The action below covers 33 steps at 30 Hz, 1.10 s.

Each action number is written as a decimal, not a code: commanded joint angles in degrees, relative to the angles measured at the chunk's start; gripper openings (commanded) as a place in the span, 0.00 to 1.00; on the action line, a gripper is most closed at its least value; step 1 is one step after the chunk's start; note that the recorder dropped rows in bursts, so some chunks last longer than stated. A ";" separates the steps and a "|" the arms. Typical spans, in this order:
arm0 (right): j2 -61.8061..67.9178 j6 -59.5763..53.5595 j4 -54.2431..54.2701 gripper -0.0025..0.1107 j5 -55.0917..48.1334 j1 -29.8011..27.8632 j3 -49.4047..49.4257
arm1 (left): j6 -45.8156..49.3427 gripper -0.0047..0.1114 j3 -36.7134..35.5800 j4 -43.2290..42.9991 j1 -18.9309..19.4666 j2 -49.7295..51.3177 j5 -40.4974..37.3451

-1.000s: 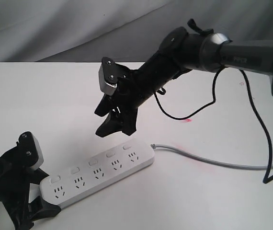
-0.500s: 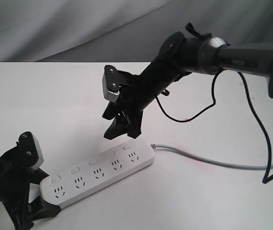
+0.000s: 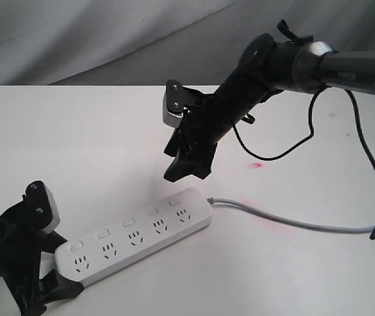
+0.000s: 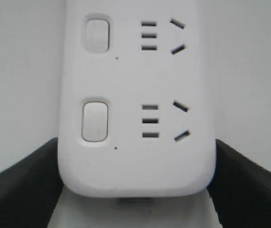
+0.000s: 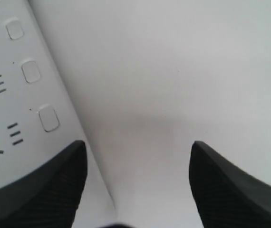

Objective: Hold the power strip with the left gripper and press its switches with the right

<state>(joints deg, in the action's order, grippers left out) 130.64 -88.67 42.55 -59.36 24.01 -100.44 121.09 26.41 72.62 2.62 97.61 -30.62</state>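
Grey cable (image 3: 293, 222) off power strip (image 3: 135, 240) end

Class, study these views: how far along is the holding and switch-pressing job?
Done: the black left gripper clamps one end of the long white plastic power strip. In hand: the black right gripper hovers open above its other end, by the grey cable, touching nothing. Left: pressing the small white rounded switches; whether any is already pressed cannot be told.
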 commanded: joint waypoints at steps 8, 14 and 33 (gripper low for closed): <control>2.66 -2.55 3.03 0.53 -3.10 0.06 -0.05 | -1.14 0.60 -0.71 -1.29 -0.23 1.14 0.63; 2.80 -2.55 3.17 0.53 -3.10 0.06 -0.05 | -1.14 0.60 -0.71 -1.29 -0.23 1.14 0.63; 4.26 -3.32 -1.93 0.53 0.35 0.06 2.27 | -1.14 0.60 -0.71 -1.29 -0.23 1.14 0.63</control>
<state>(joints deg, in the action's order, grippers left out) 135.72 -91.26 45.93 -60.73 24.01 -98.74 121.17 26.41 72.62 2.62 97.61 -30.62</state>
